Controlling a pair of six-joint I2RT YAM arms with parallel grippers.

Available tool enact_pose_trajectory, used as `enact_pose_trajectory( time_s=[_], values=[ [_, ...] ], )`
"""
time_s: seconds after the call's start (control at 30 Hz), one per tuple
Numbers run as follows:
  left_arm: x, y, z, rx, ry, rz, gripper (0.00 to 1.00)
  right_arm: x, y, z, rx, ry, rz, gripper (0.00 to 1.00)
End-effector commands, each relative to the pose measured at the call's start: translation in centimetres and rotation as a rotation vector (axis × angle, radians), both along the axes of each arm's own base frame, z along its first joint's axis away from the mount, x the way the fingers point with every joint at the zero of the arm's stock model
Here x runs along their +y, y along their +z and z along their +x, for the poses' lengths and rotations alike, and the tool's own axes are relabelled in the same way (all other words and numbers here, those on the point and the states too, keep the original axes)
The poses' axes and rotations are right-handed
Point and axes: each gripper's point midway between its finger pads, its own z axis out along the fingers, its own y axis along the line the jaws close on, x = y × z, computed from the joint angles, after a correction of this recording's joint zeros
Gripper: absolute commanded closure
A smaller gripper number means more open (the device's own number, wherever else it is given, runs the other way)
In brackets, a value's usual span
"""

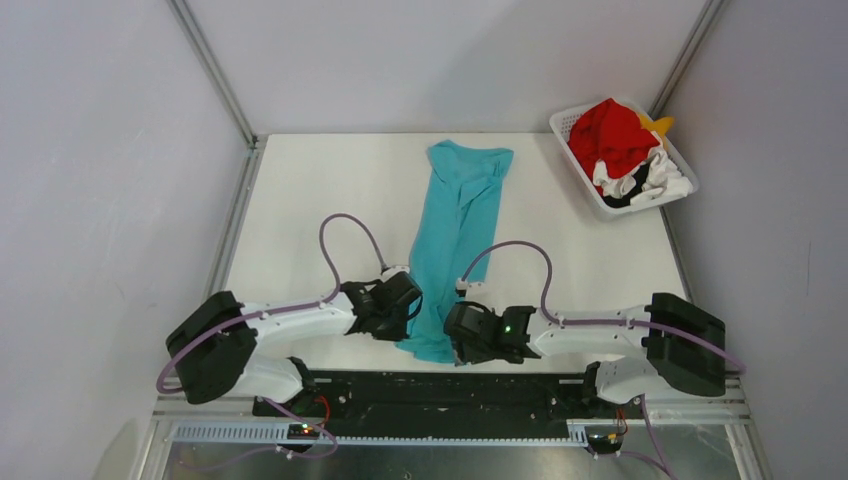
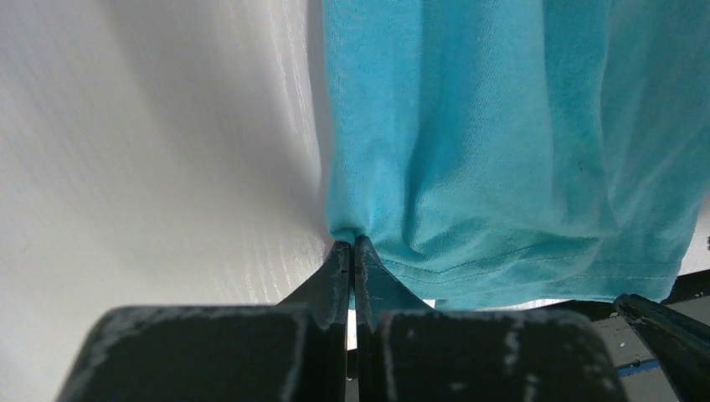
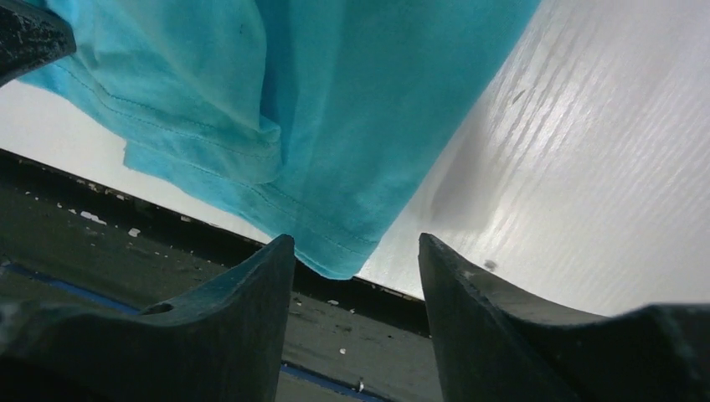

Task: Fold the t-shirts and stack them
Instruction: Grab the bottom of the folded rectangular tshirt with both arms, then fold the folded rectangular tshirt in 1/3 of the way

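A teal t-shirt [image 1: 458,225] lies as a long narrow strip down the middle of the white table [image 1: 320,190], its hem close to the near edge. My left gripper [image 2: 352,244] is shut on the left edge of the teal t-shirt [image 2: 469,126] just above the hem. My right gripper [image 3: 356,243] stands open, and the hem's right corner of the teal t-shirt [image 3: 335,117] sits between its fingertips. Both grippers flank the shirt's near end in the top view: the left gripper [image 1: 405,300] and the right gripper [image 1: 458,335].
A white perforated basket [image 1: 585,195] at the back right corner holds red [image 1: 612,135], yellow-orange [image 1: 660,125] and white-with-black [image 1: 650,180] t-shirts. A dark rail [image 3: 100,243] runs below the table's near edge. Grey walls close in the table on three sides.
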Motion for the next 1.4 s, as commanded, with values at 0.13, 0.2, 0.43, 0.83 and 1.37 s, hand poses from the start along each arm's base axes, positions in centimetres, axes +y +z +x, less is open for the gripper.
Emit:
enact_pose_trajectory(
  time_s=[0.13, 0.2, 0.43, 0.83, 1.37],
  values=[
    [2.5, -1.8, -2.3, 0.059, -0.003, 0.056, 1.00, 0.2, -2.0, -1.1, 0.039, -0.069, 0.030, 0.66],
    [2.8, -1.7, -2.5, 0.055, 0.004, 0.048, 1.00, -0.5, -2.7, -1.7, 0.058, -0.079, 0.011, 0.85],
    [4.3, -1.9, -4.4, 0.085, 0.020, 0.009, 1.00, -0.5, -2.8, -5.4, 0.081, 0.013, 0.050, 1.00],
    [0.1, 4.5, -4.3, 0.007, -0.077, -0.286, 1.00, 0.5, 2.7, -4.5, -0.017, 0.043, 0.229, 1.00],
    [-4.5, 14.7, 13.8, -0.347, 0.123, -0.218, 1.00, -3.7, 11.1, 12.0, -0.240, -0.180, 0.338, 1.00]
  ],
)
